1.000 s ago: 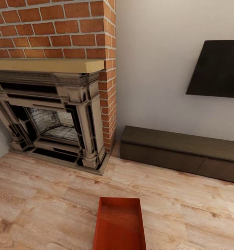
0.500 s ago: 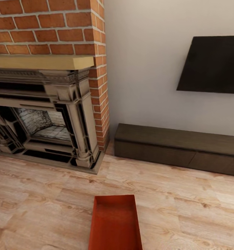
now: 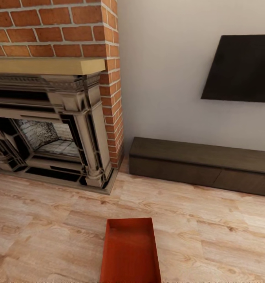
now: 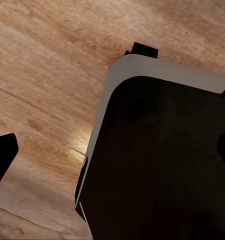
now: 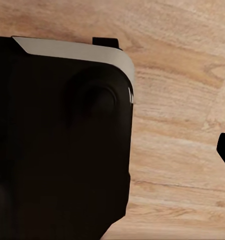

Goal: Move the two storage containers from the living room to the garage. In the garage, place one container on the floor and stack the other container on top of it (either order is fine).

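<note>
One orange-red storage container [image 3: 130,251] lies open-top on the light wood-plank floor [image 3: 50,236] of the living room, in front of the fireplace [image 3: 50,129] and off toward its right, with its near end cut off by the head view's lower edge. The chief risk, as I judge it, is the reach: with the container low and close under the robot, an arm coming down blind could nudge it across the planks or catch only one wall. The second container is another worry, since carrying one off alone leaves the stack unfinished. Right of the fireplace, a long dark low bench [image 3: 203,165] runs along the wall beneath a black TV [image 3: 240,68], well apart from the container. Nothing stands between the robot and the container. Both wrist views look past dark robot housing at floor planks; whether either arm's fingers are open or closed I cannot tell.
</note>
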